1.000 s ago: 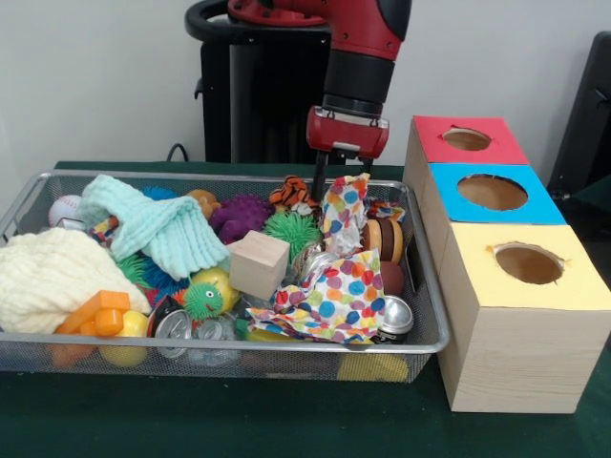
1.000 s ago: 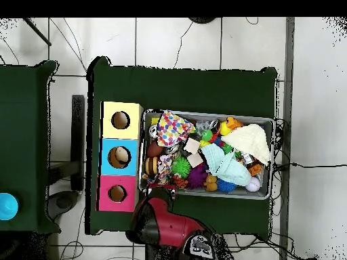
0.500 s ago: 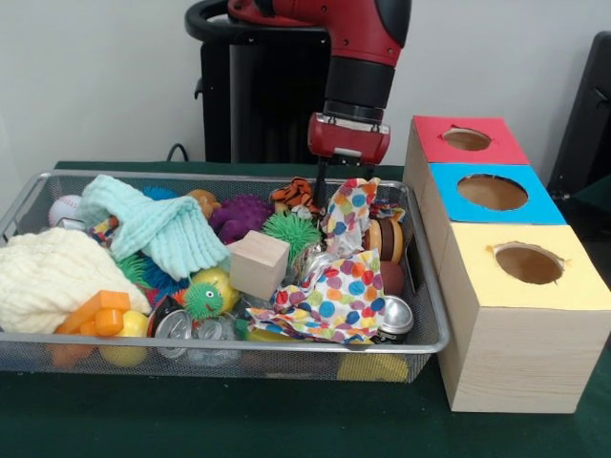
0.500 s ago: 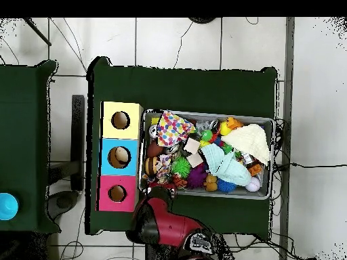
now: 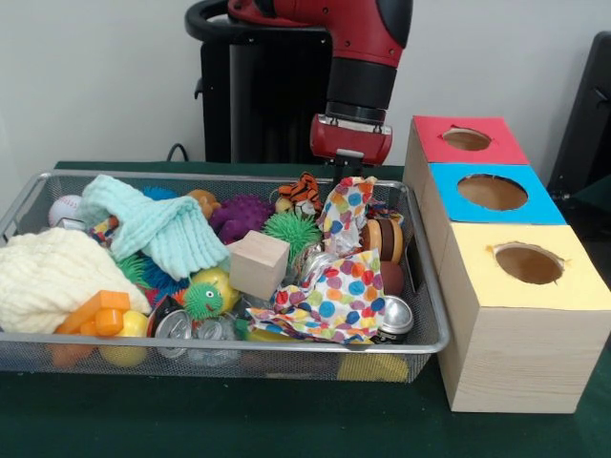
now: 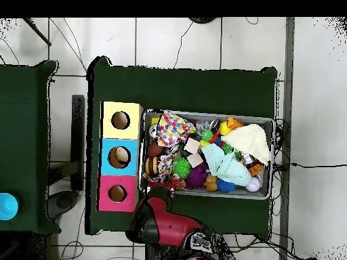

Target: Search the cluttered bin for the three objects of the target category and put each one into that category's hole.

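Note:
My gripper [image 5: 346, 170] hangs over the far right part of the wire bin [image 5: 239, 176], just behind the raised tip of a polka-dot cloth [image 5: 346, 205] that hides its lower end. A striped tiger toy [image 5: 304, 188] lies just left of it. Around the cloth are a green spiky ball [image 5: 291, 229], a purple spiky ball [image 5: 241, 215], a wooden cube [image 5: 258, 262] and stacked wooden discs [image 5: 384, 239]. From overhead, the red arm [image 6: 162, 220] covers the gripper at the bin's [image 6: 203, 112] lower left corner.
Right of the bin stand three joined boxes with round holes on top: red [image 5: 430, 134], blue [image 5: 449, 181] and yellow [image 5: 477, 286]. A mint cloth [image 5: 158, 229], a cream knit [image 5: 48, 277], cans [image 5: 177, 324], an orange block [image 5: 95, 313] and a baseball [image 5: 64, 208] fill the bin's left.
The gripper still sits behind the cloth's raised tip. More of the tiger toy shows. It has shifted slightly; the bin's other contents have hardly moved.

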Tool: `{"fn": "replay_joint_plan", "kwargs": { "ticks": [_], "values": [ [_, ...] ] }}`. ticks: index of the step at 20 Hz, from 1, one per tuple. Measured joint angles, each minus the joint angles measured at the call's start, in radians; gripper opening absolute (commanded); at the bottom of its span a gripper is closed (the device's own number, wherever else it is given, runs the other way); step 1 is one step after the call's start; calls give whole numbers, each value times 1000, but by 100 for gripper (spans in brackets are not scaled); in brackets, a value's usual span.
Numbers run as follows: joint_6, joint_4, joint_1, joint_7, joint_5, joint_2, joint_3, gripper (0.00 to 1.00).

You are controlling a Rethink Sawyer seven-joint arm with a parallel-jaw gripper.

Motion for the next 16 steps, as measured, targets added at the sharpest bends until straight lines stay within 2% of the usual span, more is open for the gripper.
{"fn": "replay_joint_plan", "kwargs": {
  "ticks": [7,10,16],
  "values": [
    [0,0,-3,0,-2,-8,5,0],
    [0,4,-27,1,-22,-30,24,0],
    [12,41,-119,3,-74,-179,101,0]
  ]
}}
